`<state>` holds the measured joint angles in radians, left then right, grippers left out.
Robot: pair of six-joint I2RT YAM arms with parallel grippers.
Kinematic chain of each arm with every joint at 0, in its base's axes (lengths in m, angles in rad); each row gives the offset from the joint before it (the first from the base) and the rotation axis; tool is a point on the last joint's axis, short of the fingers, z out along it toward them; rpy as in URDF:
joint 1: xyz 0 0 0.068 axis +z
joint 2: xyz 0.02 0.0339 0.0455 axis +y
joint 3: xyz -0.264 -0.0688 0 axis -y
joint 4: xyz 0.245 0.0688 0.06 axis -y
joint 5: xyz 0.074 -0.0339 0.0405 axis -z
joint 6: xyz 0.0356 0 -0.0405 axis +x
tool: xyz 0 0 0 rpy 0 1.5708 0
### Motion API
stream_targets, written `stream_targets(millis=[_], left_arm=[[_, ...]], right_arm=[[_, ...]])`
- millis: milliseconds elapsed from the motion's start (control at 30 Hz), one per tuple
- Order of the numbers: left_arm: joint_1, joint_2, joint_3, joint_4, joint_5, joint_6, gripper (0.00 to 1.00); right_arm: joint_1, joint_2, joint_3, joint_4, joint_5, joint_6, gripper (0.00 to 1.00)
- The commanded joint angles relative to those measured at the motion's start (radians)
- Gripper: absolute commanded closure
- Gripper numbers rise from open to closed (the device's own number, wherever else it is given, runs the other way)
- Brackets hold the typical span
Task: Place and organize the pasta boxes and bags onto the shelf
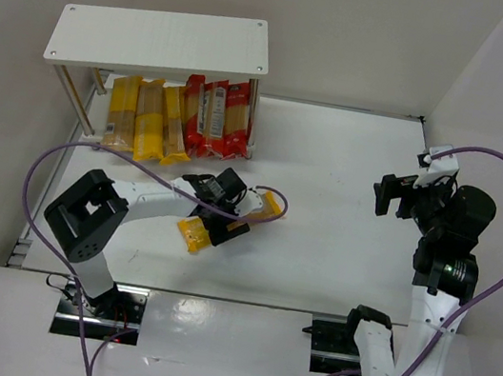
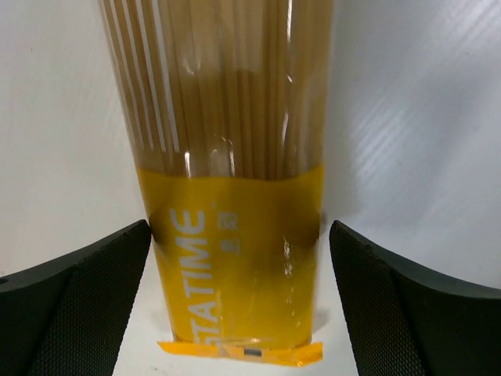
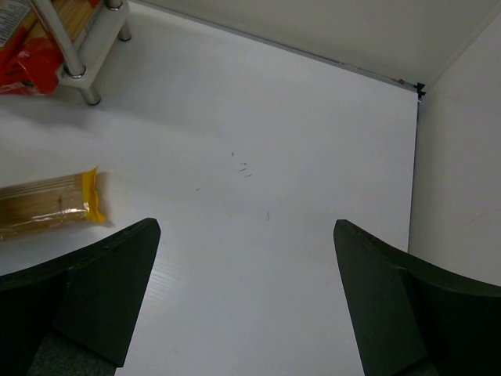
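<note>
A yellow pasta bag [image 1: 194,233] with a clear window lies slanted on the table, its tan spaghetti showing in the left wrist view [image 2: 231,117]. My left gripper [image 1: 224,205] is low over it, open, with one finger on each side of the yellow end [image 2: 235,266]; a small gap shows on the right side. Below the shelf's white top board [image 1: 161,38], several yellow packs [image 1: 147,118] and red packs [image 1: 213,119] lie side by side. My right gripper [image 1: 390,194] hangs open and empty at the far right, above bare table [image 3: 246,235].
The right wrist view catches the loose bag's far end [image 3: 47,205], a shelf leg [image 3: 70,55] and a red pack [image 3: 23,63]. White walls close in the table at the back and on both sides. A purple cable [image 1: 42,172] loops over the left arm.
</note>
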<state>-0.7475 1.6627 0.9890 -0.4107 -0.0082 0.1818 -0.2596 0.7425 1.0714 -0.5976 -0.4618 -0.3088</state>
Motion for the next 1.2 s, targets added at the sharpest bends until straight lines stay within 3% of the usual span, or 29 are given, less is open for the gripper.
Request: stream_targets(millis=[0, 300, 400, 467, 500, 533, 567, 733, 933, 1167], left_arm=[[0.004, 0.042, 0.034, 0.035, -0.007, 0.025, 0.00], [0.004, 0.112, 0.054, 0.044, -0.016, 0.062, 0.00], [0.004, 0.138, 0.054, 0.032, 0.005, 0.074, 0.06], [0.004, 0.147, 0.063, 0.023, 0.030, 0.084, 0.15], [0.004, 0.161, 0.063, 0.007, 0.052, 0.096, 0.27], [0.004, 0.172, 0.063, -0.011, 0.063, 0.096, 0.58], [0.004, 0.172, 0.074, -0.022, 0.063, 0.096, 1.00], [0.004, 0.056, 0.082, -0.033, 0.062, 0.068, 1.00], [0.105, -0.063, 0.135, -0.075, 0.122, -0.021, 1.00], [0.201, -0.223, 0.097, -0.066, 0.151, -0.071, 1.00]], right_arm=[[0.008, -0.009, 0.009, -0.001, -0.003, -0.007, 0.00], [0.008, -0.009, 0.009, -0.001, -0.003, -0.016, 0.00], [0.008, -0.009, 0.009, -0.010, -0.003, -0.016, 0.00], [0.008, -0.009, 0.009, -0.010, -0.003, -0.016, 0.00], [0.008, -0.009, 0.018, -0.010, -0.003, -0.016, 0.00], [0.008, -0.009, 0.018, -0.010, -0.003, -0.016, 0.00], [0.008, 0.000, 0.018, -0.010, -0.003, -0.016, 0.00], [0.008, -0.009, 0.027, -0.019, -0.003, -0.016, 0.00], [0.008, -0.028, 0.027, -0.028, -0.003, -0.007, 0.00], [0.017, -0.048, 0.009, -0.028, -0.003, 0.002, 0.00]])
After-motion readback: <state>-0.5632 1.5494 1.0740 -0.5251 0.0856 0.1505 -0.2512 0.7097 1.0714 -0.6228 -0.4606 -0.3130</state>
